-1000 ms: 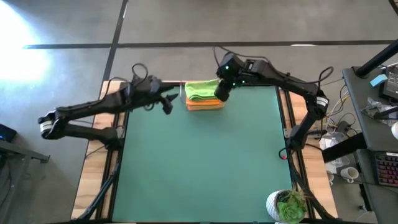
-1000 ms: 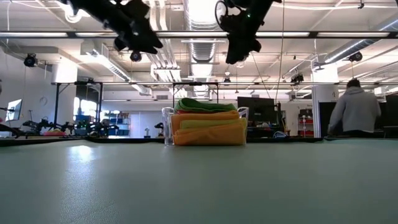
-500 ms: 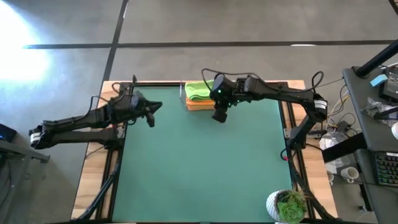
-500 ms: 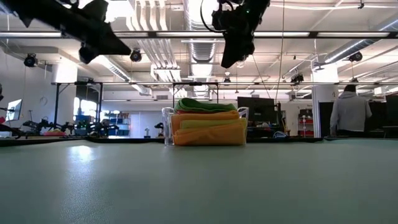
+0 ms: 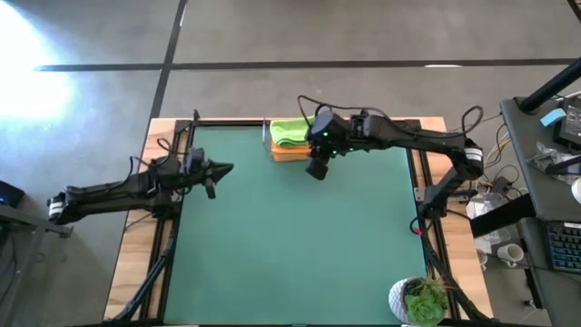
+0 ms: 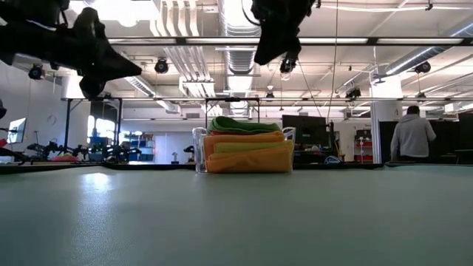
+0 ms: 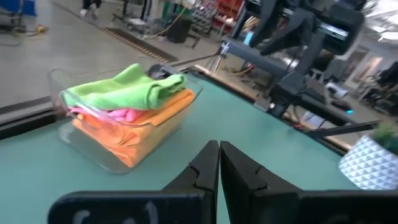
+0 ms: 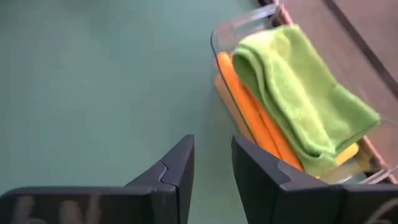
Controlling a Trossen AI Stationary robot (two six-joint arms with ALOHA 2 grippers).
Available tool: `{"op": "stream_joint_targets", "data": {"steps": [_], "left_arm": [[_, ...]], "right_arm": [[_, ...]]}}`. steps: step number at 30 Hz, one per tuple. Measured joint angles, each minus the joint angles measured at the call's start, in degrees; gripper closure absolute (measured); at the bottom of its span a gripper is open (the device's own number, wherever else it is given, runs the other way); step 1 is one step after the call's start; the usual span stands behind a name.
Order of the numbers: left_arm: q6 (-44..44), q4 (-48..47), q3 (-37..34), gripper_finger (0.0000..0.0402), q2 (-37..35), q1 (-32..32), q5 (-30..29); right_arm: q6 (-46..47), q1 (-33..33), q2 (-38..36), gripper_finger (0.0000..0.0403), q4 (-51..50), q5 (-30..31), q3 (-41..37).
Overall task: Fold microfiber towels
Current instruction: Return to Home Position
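The microfiber towels point(image 5: 295, 138) lie folded in a stack inside a clear bin point(image 7: 118, 163) at the table's far edge. A lime green one point(image 8: 298, 93) is on top, with orange point(image 8: 249, 112), pink point(image 7: 124, 116) and yellow beneath. My right gripper point(image 5: 317, 169) hangs in the air just near-side of the bin, pointing slantwise down, open, with nothing between its fingers point(image 8: 177, 165). My left gripper point(image 5: 224, 169) is held above the table's left edge, pointing about level toward the bin. It is shut and holds nothing point(image 7: 219, 149).
The green mat point(image 5: 300, 236) lies bare between the arms and the near edge. A white pot with a plant point(image 5: 418, 300) stands at the near right corner. A cluttered desk point(image 5: 554, 136) is off the right side. A person point(image 6: 412, 133) stands far behind the table.
My left gripper has drawn back from beside the bin toward the table's left edge, sunk lower, and shut its fingers on nothing. My right gripper has come away from over the bin toward the near edge. The towels have stayed in the bin.
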Motion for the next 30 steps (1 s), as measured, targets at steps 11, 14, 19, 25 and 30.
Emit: {"op": "stream_joint_targets", "data": {"steps": [11,14,19,25,30], "left_arm": [[-2.85,0.65,-5.43,0.0401,-11.93,-3.53,3.47],[-3.47,2.26,-7.93,0.0401,-14.84,-3.51,3.47],[-4.40,2.93,-10.89,0.0402,-18.68,-3.51,3.45],[-5.99,2.63,-13.46,0.0402,-16.99,-3.51,3.45],[-5.84,2.84,-13.51,0.0402,-15.90,-3.51,3.42]], "right_arm": [[-1.29,0.00,-19.34,0.0309,-3.29,0.52,-3.22],[0.44,0.13,-26.66,0.0309,0.33,0.56,-7.93],[5.12,1.73,-38.11,0.0307,11.15,0.63,-22.45],[10.17,4.79,-48.64,0.0315,27.51,0.47,-42.58],[14.12,7.81,-53.69,0.0321,38.99,0.36,-55.44]]}}
